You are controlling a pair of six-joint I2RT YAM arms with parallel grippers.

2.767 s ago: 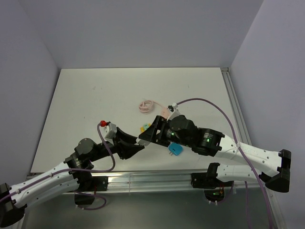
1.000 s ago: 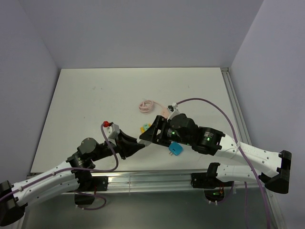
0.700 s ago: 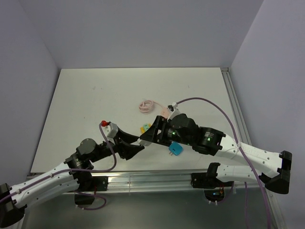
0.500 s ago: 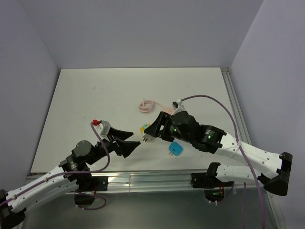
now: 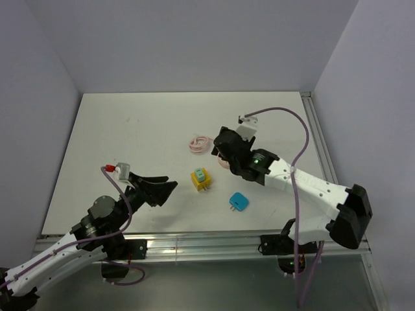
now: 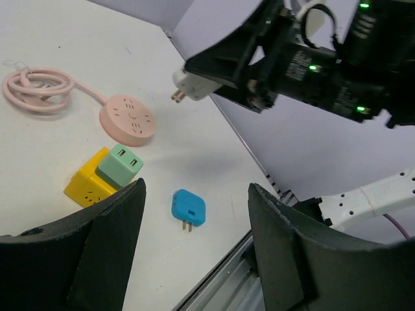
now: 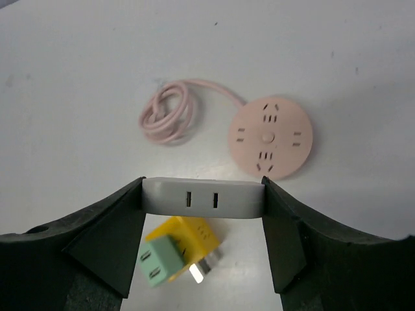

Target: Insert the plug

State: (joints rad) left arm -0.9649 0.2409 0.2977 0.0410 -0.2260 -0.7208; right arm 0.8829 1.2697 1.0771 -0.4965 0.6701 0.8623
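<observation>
My right gripper (image 7: 202, 194) is shut on a white plug (image 7: 202, 199), gripped by its two ends. In the right wrist view it hangs above the table just short of the round pink socket (image 7: 270, 137). The left wrist view shows the white plug (image 6: 194, 81) in the air with its prongs pointing left. From the top, the right gripper (image 5: 224, 146) partly covers the pink socket (image 5: 225, 157). My left gripper (image 5: 165, 184) sits at the near left, open, with nothing between its fingers (image 6: 97, 259).
A yellow cube (image 5: 201, 181) with a green plug (image 5: 201, 173) stuck in it lies mid-table. A blue plug (image 5: 238, 201) lies near the front edge. The pink cable coil (image 5: 200, 142) lies left of the socket. A metal rail (image 5: 194, 240) runs along the front.
The left gripper opened, let go of the white plug and drew back to the near left. The right arm carried the plug away and down toward the pink socket.
</observation>
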